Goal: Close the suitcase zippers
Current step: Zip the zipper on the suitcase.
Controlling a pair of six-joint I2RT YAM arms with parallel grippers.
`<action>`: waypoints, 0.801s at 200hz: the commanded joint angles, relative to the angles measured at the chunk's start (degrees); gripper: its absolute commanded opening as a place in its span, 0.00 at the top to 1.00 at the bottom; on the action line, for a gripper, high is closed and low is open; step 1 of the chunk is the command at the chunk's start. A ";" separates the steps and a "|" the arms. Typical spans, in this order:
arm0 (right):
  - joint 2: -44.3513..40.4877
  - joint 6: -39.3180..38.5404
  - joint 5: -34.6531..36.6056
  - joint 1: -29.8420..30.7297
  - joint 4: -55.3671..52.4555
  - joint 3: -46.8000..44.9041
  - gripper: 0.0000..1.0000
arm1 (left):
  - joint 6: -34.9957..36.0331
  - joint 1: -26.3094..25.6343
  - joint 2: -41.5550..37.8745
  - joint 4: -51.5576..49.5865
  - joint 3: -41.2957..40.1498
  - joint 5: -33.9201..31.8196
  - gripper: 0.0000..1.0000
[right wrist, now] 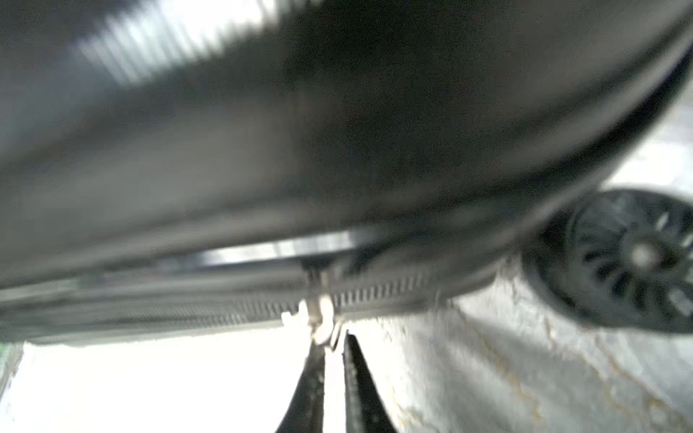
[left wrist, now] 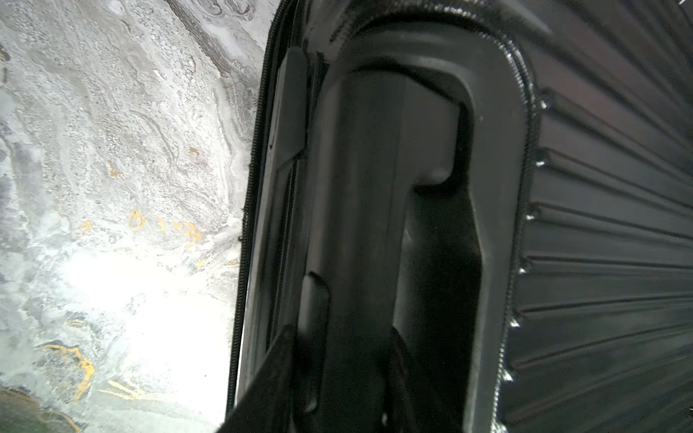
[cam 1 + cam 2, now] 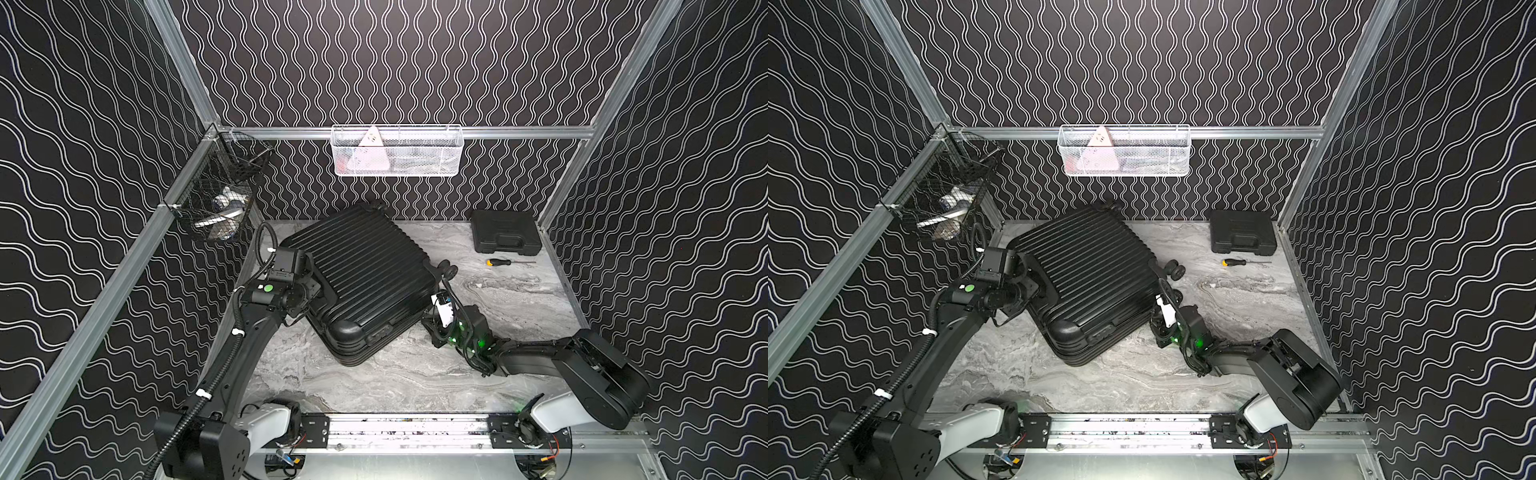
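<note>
The suitcase [image 3: 365, 266] is steadied by its handle [image 2: 360, 187], pinched in the left gripper [image 2: 341, 337]; at the zipper pull [image 1: 318, 318], a hold by the right gripper [image 1: 333, 343] cannot be told.

Robot lab test cell. Aluminium frame [image 3: 519, 132] encloses booth; walls [image 3: 415, 62] in printed black wave pattern; marble-look tabletop [image 3: 519, 299]; left arm [image 3: 232, 357] and right arm [image 3: 532, 357] mounted on metal rail [image 3: 415, 430]; white wire basket [image 3: 397, 151], black wire basket [image 3: 216, 199] hang on frame.
</note>
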 commanded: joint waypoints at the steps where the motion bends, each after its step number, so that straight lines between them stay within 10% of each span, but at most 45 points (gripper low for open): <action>1: 1.16 -0.45 -1.52 -0.61 -0.75 0.56 0.81 | -4.69 0.12 -0.26 7.28 0.42 0.53 1.00; 98: -2.37 -1.82 0.49 -2.44 -0.29 -1.78 0.48 | -4.81 0.09 -0.73 6.68 0.37 0.91 1.00; 160: -1.29 -5.38 2.91 -2.44 6.39 -2.58 0.46 | -4.94 0.09 -1.13 6.58 0.70 1.25 1.00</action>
